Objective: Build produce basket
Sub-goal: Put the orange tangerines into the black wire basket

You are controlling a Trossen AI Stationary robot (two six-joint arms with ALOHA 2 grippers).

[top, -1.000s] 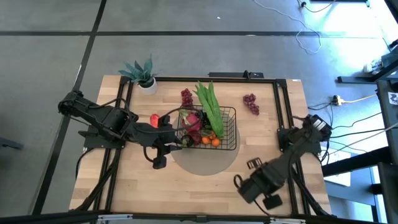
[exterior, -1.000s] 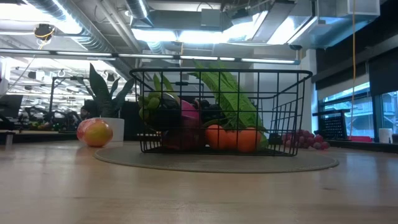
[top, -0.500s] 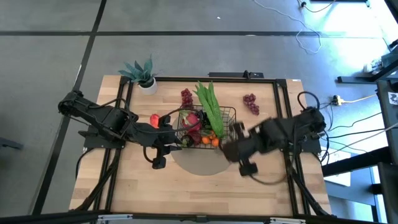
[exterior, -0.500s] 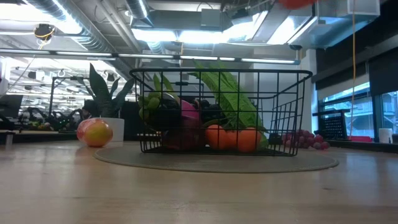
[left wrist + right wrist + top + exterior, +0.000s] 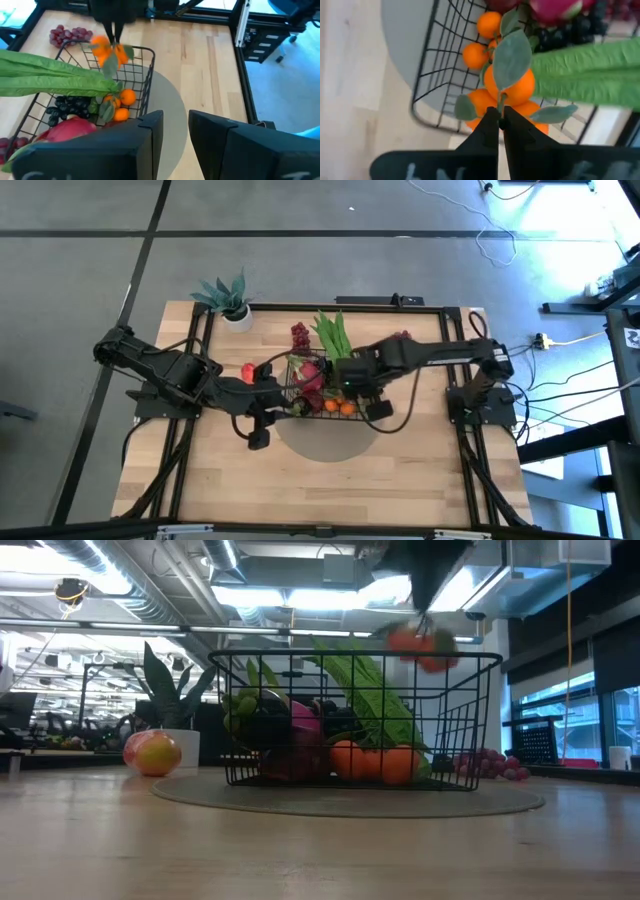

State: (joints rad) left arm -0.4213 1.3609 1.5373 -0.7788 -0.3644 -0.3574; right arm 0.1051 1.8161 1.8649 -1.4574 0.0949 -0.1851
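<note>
The basket (image 5: pixel 335 388) stands on a round grey mat (image 5: pixel 325 435) in the middle of the worktop (image 5: pixel 420 470). Inside it lie long green pods (image 5: pixel 338 352), with their long axis running from the far rim toward the oranges (image 5: pixel 338 408) at the near side, and a pink dragon fruit (image 5: pixel 310 372) beside dark grapes (image 5: pixel 70 106).

Just above the basket's right part hangs a small cluster of oranges with leaves (image 5: pixel 512 92). The right hand (image 5: pixel 500 121) has its fingers pinched tight on the thin stem, so the cluster hangs below the fingertips, stem up. The right arm is stretched from the right side of the worktop, across to the basket.

The left hand (image 5: pixel 174 125) waits at the basket's left side, high up, its fingers apart and holding nothing.

Outside the basket, a mango (image 5: pixel 152 753) lies to the left, one bunch of red grapes (image 5: pixel 299 335) behind it, another (image 5: pixel 402 337) to the right. A potted plant (image 5: pixel 228 298) stands at the far left corner.
</note>
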